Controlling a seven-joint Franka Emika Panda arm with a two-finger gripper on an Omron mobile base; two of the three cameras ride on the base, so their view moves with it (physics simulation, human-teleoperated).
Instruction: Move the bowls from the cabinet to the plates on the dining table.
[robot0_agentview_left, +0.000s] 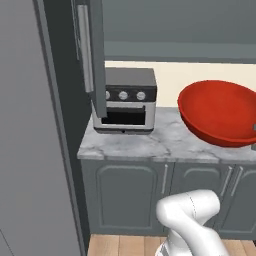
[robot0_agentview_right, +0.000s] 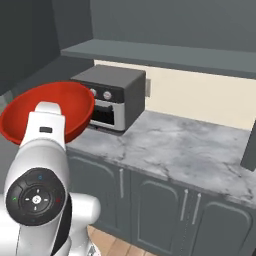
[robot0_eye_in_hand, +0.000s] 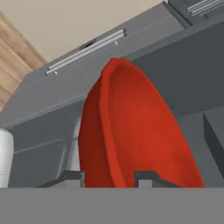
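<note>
Holding red bowl by its rim, gripper clamped w/ one dark fingertip each side of the wall, seen edge-on in hand view. Matte plain red, round, deep, smooth inside. In left base view bowl hangs at right, above the marble counter, right of the toaster oven; in right base view bowl sits up at left, just behind the white arm, near-left of the oven.

Counter top grey-white veined marble, flat, matte; dark grey panelled doors below w/ short slim silver handles. Toaster oven boxy, dark grey top, silver front, three round knobs, dark glass door. Open cabinet door far left, dark grey, long vertical silver bar handle. Cream wall behind, grey shelf above. Wood plank floor at bottom.
</note>
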